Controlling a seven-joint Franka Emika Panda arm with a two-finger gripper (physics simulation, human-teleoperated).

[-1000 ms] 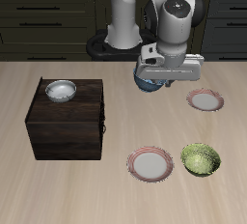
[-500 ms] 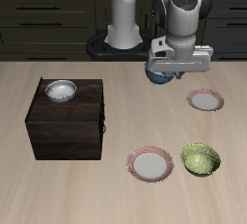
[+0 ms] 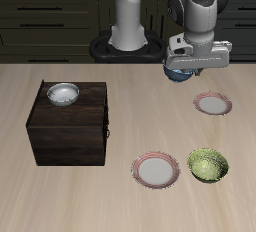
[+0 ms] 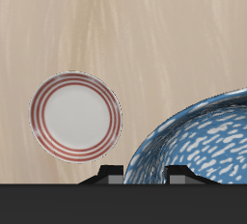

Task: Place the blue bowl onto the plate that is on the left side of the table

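My gripper [image 3: 184,74] is shut on the blue bowl [image 3: 180,73], a speckled blue-and-white bowl held in the air above the table, a little back from the plate [image 3: 212,103]. The plate is the smaller pink-rimmed one with a pale centre, lying flat on the table. In the wrist view the blue bowl [image 4: 193,141] fills the space right in front of the fingers, and the plate [image 4: 74,116] lies on the wood below and off to one side.
A dark wooden box [image 3: 68,124] carries a white-grey bowl [image 3: 62,94] on top. Nearer the front edge lie a larger pink-rimmed plate [image 3: 157,170] and a green bowl [image 3: 208,164] beside it.
The gripper has carried the blue bowl sideways and slightly upward, from over the table's middle toward the spot behind the smaller plate.
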